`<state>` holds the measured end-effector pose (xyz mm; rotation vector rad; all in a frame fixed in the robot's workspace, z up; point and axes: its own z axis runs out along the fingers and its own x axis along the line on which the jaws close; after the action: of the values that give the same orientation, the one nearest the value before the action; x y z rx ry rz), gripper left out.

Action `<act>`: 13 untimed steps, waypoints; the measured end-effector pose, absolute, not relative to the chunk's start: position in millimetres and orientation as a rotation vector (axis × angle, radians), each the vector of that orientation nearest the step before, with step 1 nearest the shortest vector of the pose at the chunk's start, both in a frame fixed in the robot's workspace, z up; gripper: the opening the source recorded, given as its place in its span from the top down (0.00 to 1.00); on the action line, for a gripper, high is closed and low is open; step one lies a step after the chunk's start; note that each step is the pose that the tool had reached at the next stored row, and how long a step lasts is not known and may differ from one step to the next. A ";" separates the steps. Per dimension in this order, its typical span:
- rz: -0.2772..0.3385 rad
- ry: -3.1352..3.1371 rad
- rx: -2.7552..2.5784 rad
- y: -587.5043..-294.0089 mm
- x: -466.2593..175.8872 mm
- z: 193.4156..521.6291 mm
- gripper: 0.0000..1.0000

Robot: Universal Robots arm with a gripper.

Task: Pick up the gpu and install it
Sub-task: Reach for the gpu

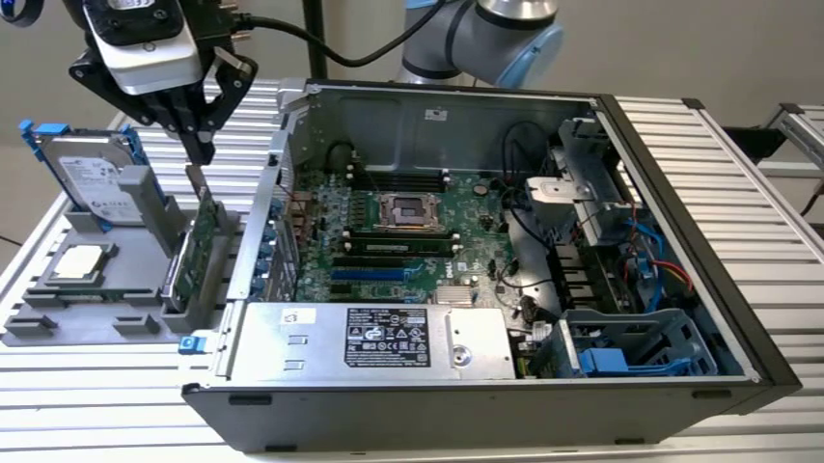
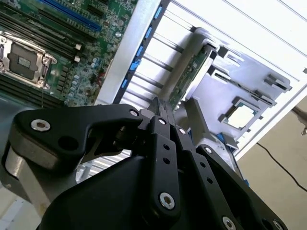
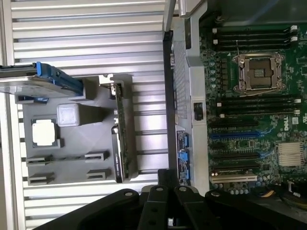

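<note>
The gripper (image 1: 203, 149) is hovering with its fingers pointing down and pressing together tip to tip, so it is closed and gripping nothing. The gpu (image 1: 196, 253) is standing on its long edge directly below the fingertips, seated in a grey tray (image 1: 77, 323), with its green board face showing in the exterior view. Whether the tips are touching the card's upper end cannot be told from that view. In the first wrist view the gpu (image 3: 120, 134) is appearing edge-on, upright in the tray (image 3: 76, 160), and the gripper (image 3: 168, 173) is sitting with its closed tips near it. To one side of the gripper (the exterior view's left), a hard drive (image 1: 93, 178) is standing in the same tray and a CPU (image 1: 80, 262) is lying flat near it, both well apart from the fingers. To the other side, just beyond the gpu, an open case (image 1: 386, 420) is lying on a slatted table (image 1: 721, 174), exposing its motherboard (image 1: 386, 241). In the second wrist view the gripper (image 2: 158, 108) is showing the same closed tips, with the gpu (image 2: 194, 72) beyond them.
</note>
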<state>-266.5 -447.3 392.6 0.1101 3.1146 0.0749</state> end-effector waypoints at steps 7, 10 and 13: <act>0.075 3.115 0.110 -448.7 -271.1 392.6 1.00; 0.075 3.115 0.110 -449.3 -273.0 392.6 1.00; 0.075 3.115 0.110 -449.9 -275.0 392.6 1.00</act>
<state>-275.0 -449.9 392.6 0.1101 3.1145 0.0750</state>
